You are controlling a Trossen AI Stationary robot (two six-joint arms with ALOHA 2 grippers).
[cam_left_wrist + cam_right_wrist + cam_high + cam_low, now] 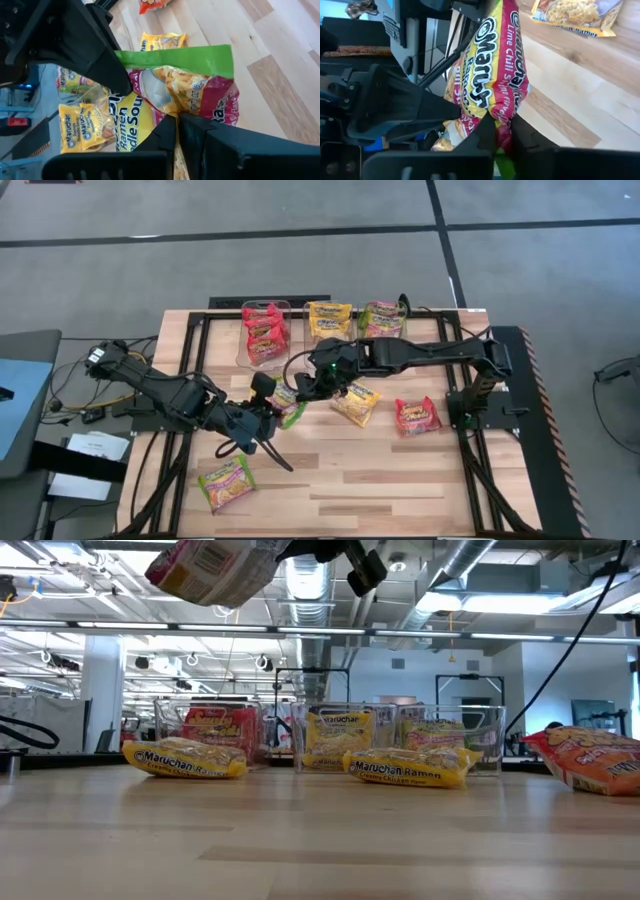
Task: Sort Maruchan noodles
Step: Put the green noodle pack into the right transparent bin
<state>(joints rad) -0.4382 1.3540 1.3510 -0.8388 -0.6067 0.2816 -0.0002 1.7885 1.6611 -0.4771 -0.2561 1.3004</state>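
Note:
A green-and-pink Maruchan packet (289,403) is held above the table's middle between both grippers; the low view shows it lifted clear (210,565). My left gripper (265,406) comes at it from the table's left and is shut on it (177,131). My right gripper (308,387) comes from the right and is shut on it as well (503,134). Loose on the table lie two yellow packets (356,401), a red-orange packet (417,416) and another green-and-pink packet (227,484), each flat on the wood. My left gripper pinches the packet's pink edge (172,112) between its two fingers, opposite the green sealed end; the fingers (165,137) reach in slanting down from the table's left. The packet is clear of the table. My right gripper pinches the packet's lower end (504,120) between its two fingers (485,137), coming from the table's right. The packet stands up out of the hold, its printed face bulging outward, with nothing of it on the table.
Three clear bins stand along the far edge: one with red packets (265,332), one with yellow (329,320), one with green-and-pink (381,318). Bare wood lies toward the near edge (380,490). Cables and a dark stand sit off the table's left.

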